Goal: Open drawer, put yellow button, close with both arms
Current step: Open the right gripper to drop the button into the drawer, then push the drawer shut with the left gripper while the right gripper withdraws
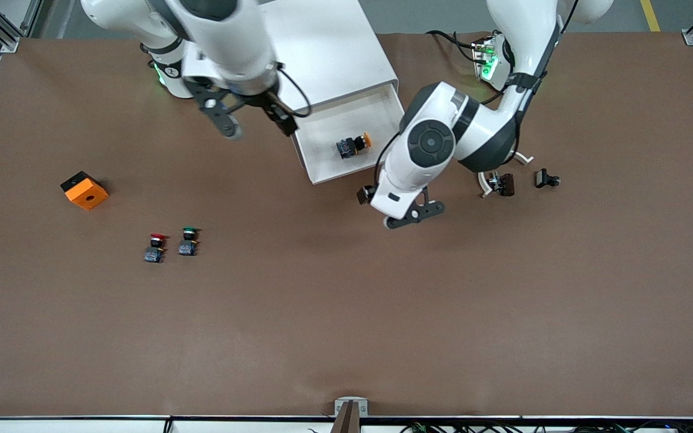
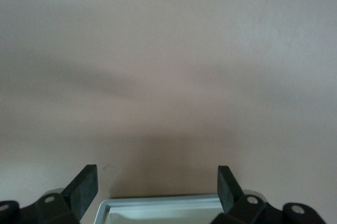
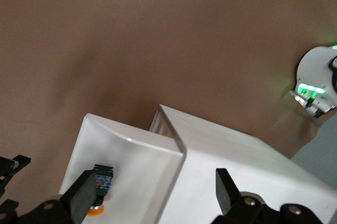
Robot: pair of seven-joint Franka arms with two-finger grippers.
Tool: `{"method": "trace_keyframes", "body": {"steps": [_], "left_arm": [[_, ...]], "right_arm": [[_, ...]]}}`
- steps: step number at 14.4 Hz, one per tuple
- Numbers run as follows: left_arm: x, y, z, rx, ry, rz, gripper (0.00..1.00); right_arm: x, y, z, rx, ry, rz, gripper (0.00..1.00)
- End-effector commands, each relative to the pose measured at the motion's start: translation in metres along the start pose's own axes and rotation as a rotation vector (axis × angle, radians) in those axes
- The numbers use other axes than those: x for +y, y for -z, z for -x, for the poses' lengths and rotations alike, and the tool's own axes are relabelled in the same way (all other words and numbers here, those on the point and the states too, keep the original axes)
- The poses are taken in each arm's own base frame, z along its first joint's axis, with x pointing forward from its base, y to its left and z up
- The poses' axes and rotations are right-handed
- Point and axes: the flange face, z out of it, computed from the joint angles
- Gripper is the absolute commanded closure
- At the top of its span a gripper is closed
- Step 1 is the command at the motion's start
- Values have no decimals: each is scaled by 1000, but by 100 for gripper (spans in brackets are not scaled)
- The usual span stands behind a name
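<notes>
The drawer (image 1: 321, 157) stands pulled out of the white cabinet (image 1: 322, 48). The yellow button (image 1: 354, 145) lies on its side inside it, orange cap toward the left arm's end. My right gripper (image 1: 258, 123) hangs open and empty over the drawer's side wall, where it meets the cabinet. In the right wrist view the yellow button (image 3: 100, 182) shows just past one finger of the right gripper (image 3: 152, 197). My left gripper (image 1: 391, 207) is open and empty in front of the drawer. In the left wrist view the drawer's rim (image 2: 163, 205) lies between the left gripper's (image 2: 158, 187) fingers.
A red-capped button (image 1: 154, 248) and a green-capped button (image 1: 188, 242) stand side by side toward the right arm's end, nearer the front camera. An orange block (image 1: 85, 190) lies farther toward that end. Two small dark parts (image 1: 500, 183) (image 1: 546, 178) lie toward the left arm's end.
</notes>
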Motion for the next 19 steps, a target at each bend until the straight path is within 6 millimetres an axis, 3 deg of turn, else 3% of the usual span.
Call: {"method": "trace_keyframes", "body": {"steps": [1, 6, 12, 16, 19], "left_arm": [[-4, -5, 34, 10, -75, -20, 0], [15, -23, 80, -38, -113, -41, 0], [36, -36, 135, -130, -140, -26, 0], [47, -52, 169, -178, -165, -38, 0], [52, -54, 187, -209, -144, -32, 0]], "right_arm": [[50, 29, -55, -45, 175, -2, 0], [138, 50, -154, -58, 381, -54, 0], [199, 61, -224, 8, 528, -46, 0], [216, 52, -257, 27, 584, -56, 0], [222, 34, -263, 41, 586, -69, 0]]}}
